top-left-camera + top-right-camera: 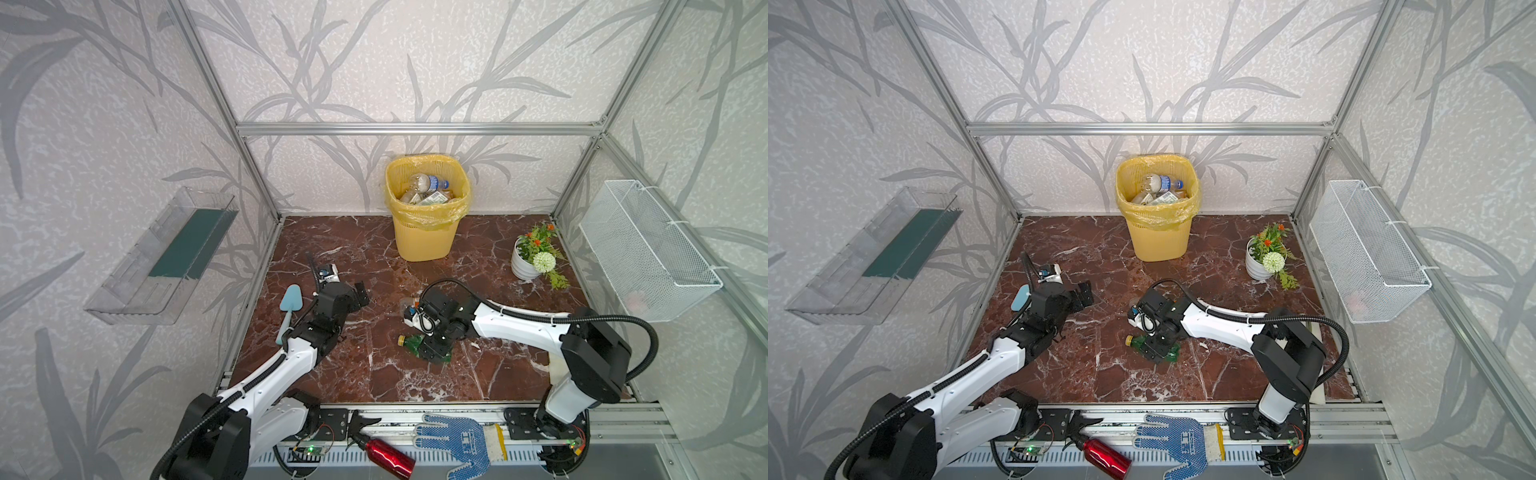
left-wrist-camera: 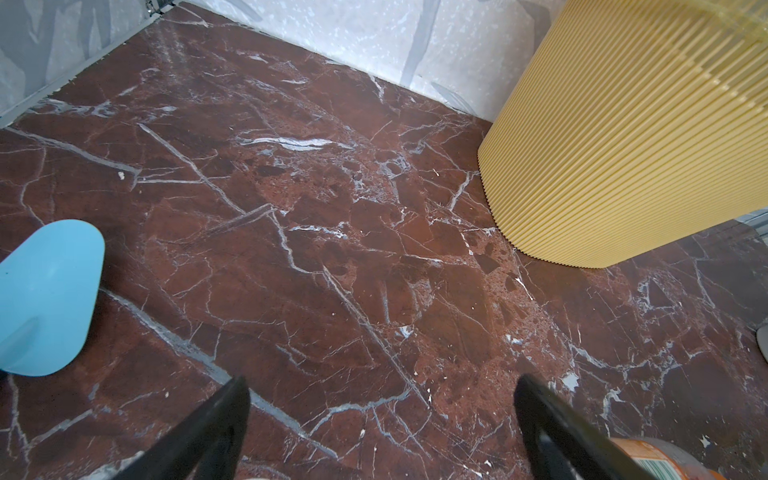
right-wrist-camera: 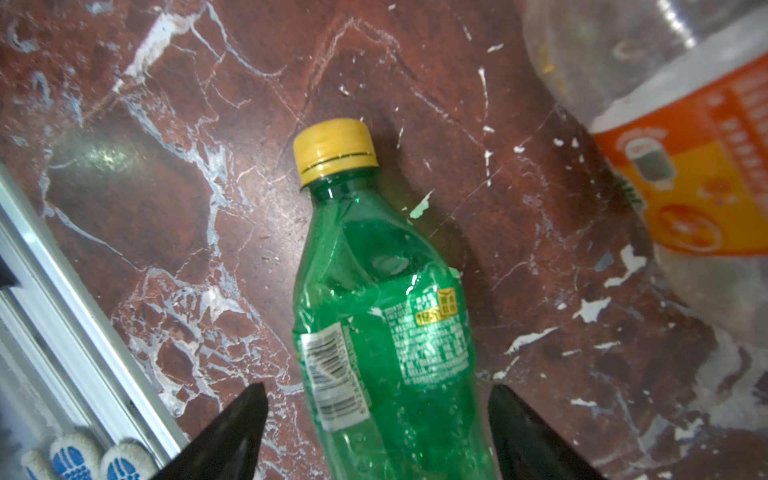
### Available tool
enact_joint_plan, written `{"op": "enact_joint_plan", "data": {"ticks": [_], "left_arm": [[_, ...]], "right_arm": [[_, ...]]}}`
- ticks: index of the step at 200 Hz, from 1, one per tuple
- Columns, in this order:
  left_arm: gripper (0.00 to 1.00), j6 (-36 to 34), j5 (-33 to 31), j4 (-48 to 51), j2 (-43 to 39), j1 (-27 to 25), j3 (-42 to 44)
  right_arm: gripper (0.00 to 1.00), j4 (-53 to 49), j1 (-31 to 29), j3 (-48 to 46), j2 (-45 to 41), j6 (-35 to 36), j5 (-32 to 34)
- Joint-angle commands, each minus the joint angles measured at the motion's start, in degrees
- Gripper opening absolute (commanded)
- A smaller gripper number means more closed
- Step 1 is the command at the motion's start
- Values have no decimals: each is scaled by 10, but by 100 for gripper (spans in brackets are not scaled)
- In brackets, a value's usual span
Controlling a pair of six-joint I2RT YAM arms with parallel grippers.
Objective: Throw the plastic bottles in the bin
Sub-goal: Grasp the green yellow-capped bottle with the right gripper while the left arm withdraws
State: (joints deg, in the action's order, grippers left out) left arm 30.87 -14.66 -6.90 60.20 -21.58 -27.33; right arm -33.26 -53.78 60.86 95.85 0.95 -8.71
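Lying on its side on the table (image 1: pixel 374 374), the green bottle (image 3: pixel 386 316) is dented, and its yellow cap points away from the right gripper (image 3: pixel 377 388). That gripper sits low over the bottle's body with its jaws apart, one on each side of it, and a sliver of table shows between each finger and the plastic. In both top views the green bottle (image 1: pixel 409 344) (image 1: pixel 1138 343) is in the middle of the table, toward the front, mostly hidden under the gripper.

Just beside it lies a clear orange-label bottle (image 3: pixel 681 166), also on its side. The bin (image 1: pixel 424 237) stands well apart against the back wall, with several bottles (image 1: pixel 428 183) piled inside it.

The left gripper (image 2: pixel 382 381) hangs over bare table to the left, jaws wide apart and holding nothing. A blue scoop (image 2: pixel 50 291) lies near it, at the table's left edge.

A plant pot (image 1: pixel 525 266) stands toward the right. On the front rail lie a blue-dotted glove (image 1: pixel 461 440) and a red flask (image 1: pixel 388 453).
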Motion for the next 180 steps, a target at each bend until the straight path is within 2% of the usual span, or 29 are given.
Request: {"op": "enact_joint_plan", "data": {"ticks": [1, 56, 139, 159, 180], "left_arm": [[99, 10, -1, 4, 1, 4, 8], [99, 9, 0, 7, -4, 6, 11], [99, 7, -5, 12, -9, 9, 15], [99, 6, -5, 13, -11, 9, 16], [99, 6, -8, 13, -11, 11, 16]], "right_arm": [[90, -44, -11, 34, 24, -4, 34], [90, -89, -21, 91, 86, 20, 59], [67, -144, -23, 148, 134, 43, 50], [60, -143, -23, 157, 121, 44, 50], [57, -138, -23, 177, 84, 55, 59]]}}
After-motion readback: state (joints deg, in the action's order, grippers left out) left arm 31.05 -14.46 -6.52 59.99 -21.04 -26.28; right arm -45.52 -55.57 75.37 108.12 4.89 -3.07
